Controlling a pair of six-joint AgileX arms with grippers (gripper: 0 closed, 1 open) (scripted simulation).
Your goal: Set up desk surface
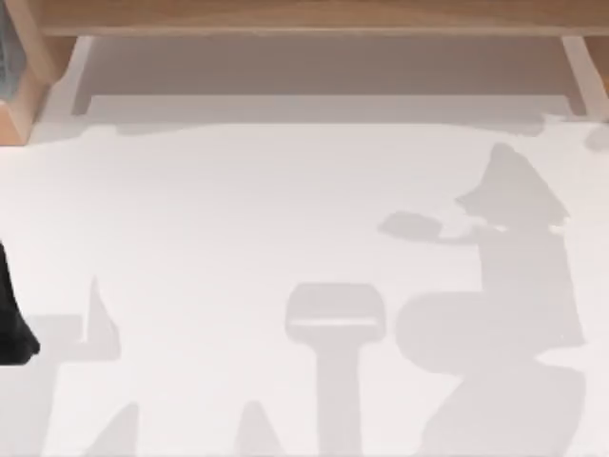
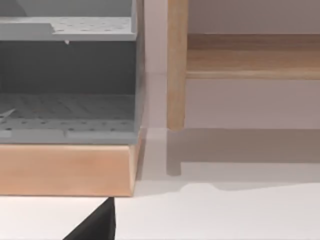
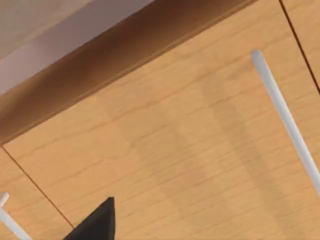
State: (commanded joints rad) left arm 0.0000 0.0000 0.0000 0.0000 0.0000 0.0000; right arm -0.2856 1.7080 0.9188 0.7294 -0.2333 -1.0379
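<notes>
Here the left gripper (image 1: 14,324) sits at nine o'clock, at the left edge of the desk surface (image 1: 238,219); whether its fingers are open or shut I cannot tell. The white desk surface spreads across the centre, with a wooden frame (image 1: 314,17) at twelve o'clock. The right wrist view faces a wooden panel (image 3: 190,150) with a white bar handle (image 3: 285,115).

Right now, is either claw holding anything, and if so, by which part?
Neither claw is holding anything. On the white desk surface only a dark part of the left arm shows at the left edge; no object appears in a grip.
</notes>
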